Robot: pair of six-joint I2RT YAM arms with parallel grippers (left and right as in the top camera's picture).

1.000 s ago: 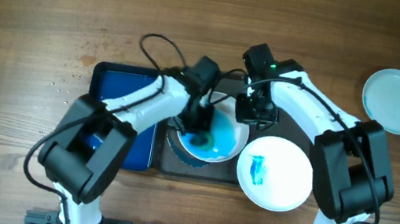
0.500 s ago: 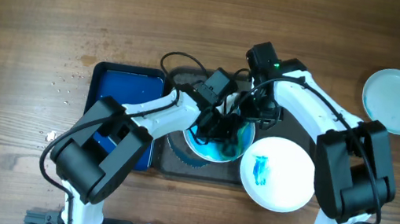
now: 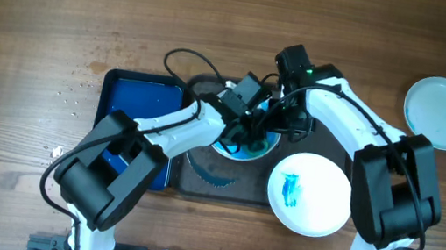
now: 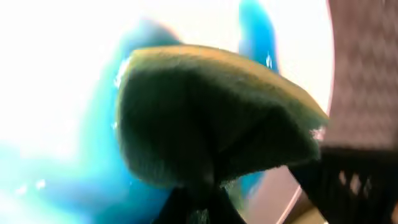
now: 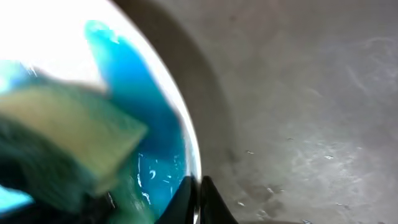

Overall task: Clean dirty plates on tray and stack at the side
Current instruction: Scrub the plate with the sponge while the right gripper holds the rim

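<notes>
On the counter (image 3: 45, 10), a pale plate (image 3: 442, 112) lies far right, apparently clean, so I judge one is done. At the right end of the tray (image 3: 222, 192), a white plate (image 3: 308, 194) carries a blue smear and waits. Beside it, the streaked plate (image 3: 241, 152) is mid-scrub. The left pincer (image 3: 245, 135) clamps the sponge (image 4: 211, 118) against it, and the right pincer (image 5: 198, 190) pinches its rim.

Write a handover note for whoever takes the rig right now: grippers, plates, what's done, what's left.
Left gripper: shut on the sponge, pressed into the wet plate on the tray.
Right gripper: shut on that plate's rim.
Stained plate: just right of it, blue smear, untouched.
Clean plate: set aside at the far right.
Done: one plate, it seems.
Left: finish scrubbing, stack it, then clean the stained plate.
</notes>
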